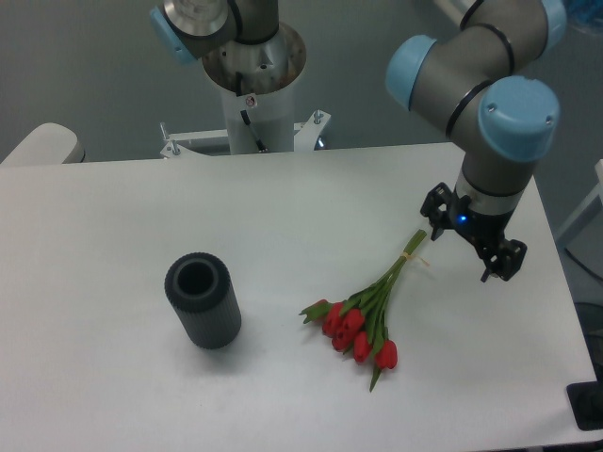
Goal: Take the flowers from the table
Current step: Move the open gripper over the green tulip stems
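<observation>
1. A bunch of red tulips, the flowers (363, 315), lies flat on the white table (113, 377), right of centre and toward the near edge.

2. The red heads cluster at the near end of the bunch, facing the camera side, while the green stems run up and to the right toward the far side of the tabletop.

3. A pale band wraps the stems close to their upper tips, where the stalks narrow into a tight bundle.

4. The arm's gripper (473, 247) hangs over the right part of the table, just beside the stem ends and to their right, apart from them.

5. Its two dark fingers stand spread, with open space between them and nothing held; one finger sits near the stem tips, the other further right and nearer the camera.

6. A small blue light shows on the wrist just above the fingers.

7. The arm, grey with pale blue joint caps, bends down from the upper right corner of the scene, and its base column rises behind the far edge of the table.

8. A dark grey ribbed cylinder (203, 303) stands on the left half of the table, open mouth upward and leaning slightly away, well apart from the tulips.

9. The bunch touches neither the cylinder nor the fingers.
</observation>
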